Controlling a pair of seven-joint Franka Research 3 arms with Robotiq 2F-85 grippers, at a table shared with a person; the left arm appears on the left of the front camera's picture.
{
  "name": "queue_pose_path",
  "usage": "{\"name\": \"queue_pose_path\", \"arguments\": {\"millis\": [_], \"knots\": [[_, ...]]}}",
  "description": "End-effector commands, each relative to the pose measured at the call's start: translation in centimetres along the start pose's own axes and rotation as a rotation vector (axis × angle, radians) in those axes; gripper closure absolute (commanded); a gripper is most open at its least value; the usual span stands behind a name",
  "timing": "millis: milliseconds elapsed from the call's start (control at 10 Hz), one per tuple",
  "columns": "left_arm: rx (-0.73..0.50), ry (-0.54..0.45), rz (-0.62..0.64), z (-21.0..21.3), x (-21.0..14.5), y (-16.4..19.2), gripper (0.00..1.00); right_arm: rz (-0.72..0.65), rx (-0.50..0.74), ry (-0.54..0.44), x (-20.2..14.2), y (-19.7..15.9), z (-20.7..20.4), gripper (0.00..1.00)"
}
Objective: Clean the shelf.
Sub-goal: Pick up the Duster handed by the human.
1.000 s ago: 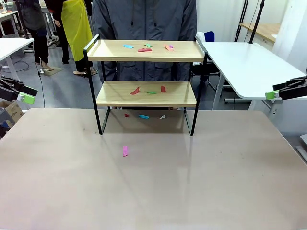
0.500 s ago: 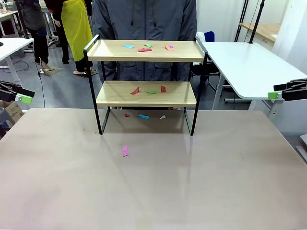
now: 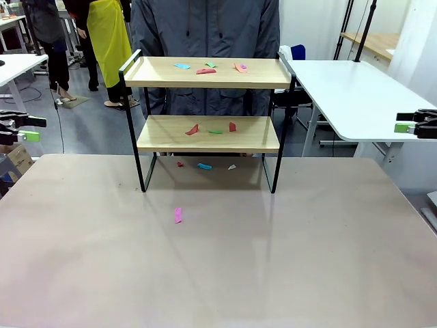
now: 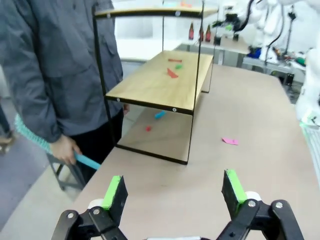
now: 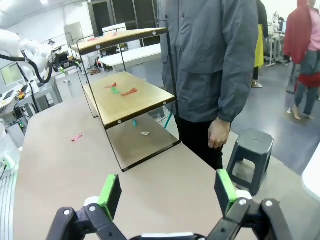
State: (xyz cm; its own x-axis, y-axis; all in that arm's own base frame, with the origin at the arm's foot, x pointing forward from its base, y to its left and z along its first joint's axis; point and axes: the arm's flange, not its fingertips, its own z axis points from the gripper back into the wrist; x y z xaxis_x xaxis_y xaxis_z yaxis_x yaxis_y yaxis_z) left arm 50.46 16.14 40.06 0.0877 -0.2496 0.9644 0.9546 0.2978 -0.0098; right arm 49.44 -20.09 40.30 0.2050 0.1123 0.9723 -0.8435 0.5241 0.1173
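Note:
The shelf [image 3: 208,134] is a two-tier rack of light wooden boards in a thin black frame, standing at the table's far side. Small coloured paper scraps lie on its top board [image 3: 206,70], on its lower board [image 3: 193,129] and on the table under it [image 3: 204,166]. A pink scrap [image 3: 178,215] lies on the table in front. My left gripper [image 3: 19,129] hangs open at the far left edge, my right gripper [image 3: 415,121] open at the far right, both well away from the shelf [image 4: 155,85] [image 5: 127,97]. Nothing sits between their green pads [image 4: 113,192] [image 5: 109,192].
A person in a grey jacket [image 3: 205,27] stands right behind the shelf, holding a teal tool [image 4: 80,159] low in one hand. A dark stool [image 5: 250,150] stands beside the person. A white table [image 3: 348,96] is at the back right. The beige table [image 3: 218,260] spreads wide in front.
Both grippers have drifted outward and slightly down, the left toward the left edge and the right toward the right edge. The shelf and scraps have not moved.

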Motion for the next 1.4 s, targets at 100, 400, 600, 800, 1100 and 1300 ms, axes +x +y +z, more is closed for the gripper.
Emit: {"name": "queue_pose_path", "arguments": {"millis": [100, 400, 600, 800, 1100, 1300], "knots": [[-0.013, -0.072, -0.074, 1.3, -0.8, 1.5, 0.00, 0.037, 0.001, -0.054, 0.5, -1.6, 0.4, 0.00], [-0.027, -0.089, -0.066, 1.5, -1.5, 2.2, 0.00, 0.024, -0.008, -0.075, 0.4, -2.3, 0.6, 0.00], [-0.022, -0.110, -0.076, 1.5, -1.5, 2.1, 0.00, 0.017, -0.013, -0.079, 0.4, -2.7, 0.6, 0.00], [-0.029, -0.064, -0.043, 1.4, -1.7, 1.8, 0.00, 0.003, -0.014, -0.044, 0.1, -2.0, 0.8, 0.00], [-0.029, -0.064, -0.043, 1.4, -1.7, 1.8, 0.00, 0.003, -0.014, -0.044, 0.1, -2.0, 0.8, 0.00], [-0.029, -0.064, -0.043, 1.4, -1.7, 1.8, 0.00, 0.003, -0.014, -0.044, 0.1, -2.0, 0.8, 0.00]]}}
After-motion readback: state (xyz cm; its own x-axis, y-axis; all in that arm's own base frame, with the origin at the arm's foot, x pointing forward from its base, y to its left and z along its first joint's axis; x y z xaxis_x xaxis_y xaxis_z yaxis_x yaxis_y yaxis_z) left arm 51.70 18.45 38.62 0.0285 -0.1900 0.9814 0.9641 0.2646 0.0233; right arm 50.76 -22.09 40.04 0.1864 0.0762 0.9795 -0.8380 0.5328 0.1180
